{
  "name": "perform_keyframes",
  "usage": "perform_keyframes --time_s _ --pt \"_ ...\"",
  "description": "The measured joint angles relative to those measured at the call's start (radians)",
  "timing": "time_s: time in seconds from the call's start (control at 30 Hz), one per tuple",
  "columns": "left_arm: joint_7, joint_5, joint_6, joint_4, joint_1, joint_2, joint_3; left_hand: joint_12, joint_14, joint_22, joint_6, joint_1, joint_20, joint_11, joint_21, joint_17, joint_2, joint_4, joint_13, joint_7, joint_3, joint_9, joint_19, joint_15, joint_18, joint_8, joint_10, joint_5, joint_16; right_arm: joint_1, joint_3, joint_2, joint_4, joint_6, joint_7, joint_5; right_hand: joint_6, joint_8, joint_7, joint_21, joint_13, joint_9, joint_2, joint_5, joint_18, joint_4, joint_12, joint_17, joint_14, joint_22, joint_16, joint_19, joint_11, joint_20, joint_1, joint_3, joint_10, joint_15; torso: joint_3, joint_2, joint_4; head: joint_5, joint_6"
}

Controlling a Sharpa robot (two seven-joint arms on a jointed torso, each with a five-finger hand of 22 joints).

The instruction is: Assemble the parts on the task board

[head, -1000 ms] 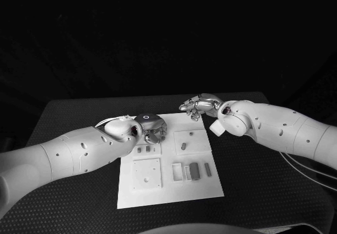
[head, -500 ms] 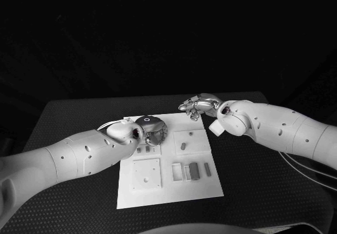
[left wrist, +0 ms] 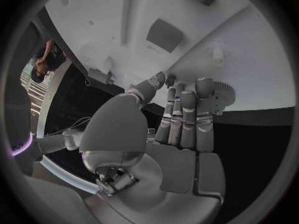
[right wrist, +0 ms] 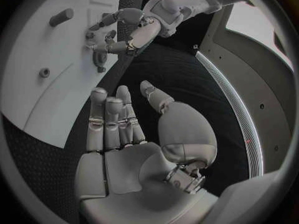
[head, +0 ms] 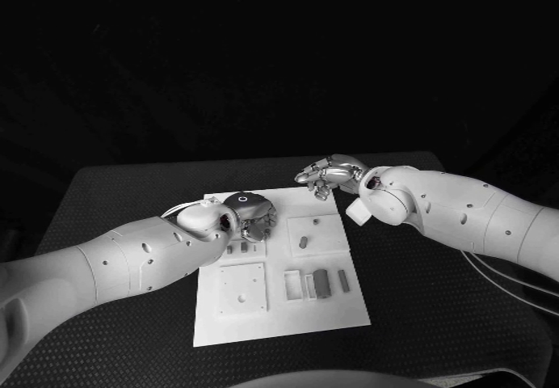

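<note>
Head view: I see the board (head: pixel 279 267) lying lengthwise away from me mid-table, grey parts (head: pixel 321 283) flat in a row near its right edge. My left hand (head: pixel 250 217) sits over the far-left corner; grip unclear. Right hand (head: pixel 329 175) hovers off the far-right corner.

Left wrist: fingers (left wrist: pixel 187 117) curled, holding nothing.

Right wrist: fingers (right wrist: pixel 106 119) extended, empty.

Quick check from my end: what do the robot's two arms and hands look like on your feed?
Both arms, left arm and right arm, are smooth white shells with small round holes. Each ends in a silver metal hand with jointed fingers: left hand, right hand. The left hand's back bears a dark round disc with a ring mark. A thin cable trails beside the right arm.
</note>
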Motion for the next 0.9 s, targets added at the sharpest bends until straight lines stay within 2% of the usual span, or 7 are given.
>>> perform_keyframes --time_s 0.37,0.57,0.9 --pt "-0.001 0.001 -0.001 0.005 -0.001 -0.002 0.000 0.009 0.014 0.012 0.019 0.000 -0.003 -0.008 0.006 -0.006 0.013 0.000 0.018 0.002 0.000 0.004 0.011 -0.007 0.000 0.006 0.044 0.000 0.018 0.000 0.000 0.001 -0.002 0.000 0.000 0.000 0.000 0.000 0.000 0.000 0.000 0.000 0.000 0.000 0.000 0.000 0.000 0.000 0.000 0.000 0.000 -0.001 0.000 0.001 0.000 0.000 0.000 0.000 0.0000 0.000 0.0003 -0.002 -0.001" --pt "-0.002 0.000 -0.001 0.006 -0.001 -0.001 -0.001 0.029 0.029 0.020 0.061 0.017 -0.013 -0.021 0.014 -0.010 0.030 -0.010 0.041 0.000 0.010 0.013 0.031 -0.021 0.000 0.030 0.092 0.000 0.034 0.000 0.000 0.003 -0.002 0.000 0.000 0.001 0.001 0.000 0.000 0.000 -0.001 0.000 0.000 0.000 0.000 0.000 0.000 0.000 0.000 0.000 0.000 -0.001 0.000 0.001 0.000 0.000 0.000 0.000 0.0000 0.000 0.0005 -0.002 -0.002" --pt "-0.020 -0.012 0.011 -0.005 0.000 0.009 0.001 0.030 0.032 0.020 0.064 0.020 -0.014 -0.024 0.014 -0.015 0.032 -0.024 0.051 0.000 0.010 0.013 0.032 -0.022 0.000 0.031 0.096 0.000 0.035 0.000 0.000 0.002 -0.002 0.000 0.001 0.001 0.003 0.000 0.000 0.000 -0.001 0.000 0.000 0.000 0.000 0.000 0.000 0.000 0.001 0.000 0.000 -0.001 0.000 0.001 0.000 0.000 0.000 0.001 0.0000 0.000 0.0000 -0.001 -0.004"
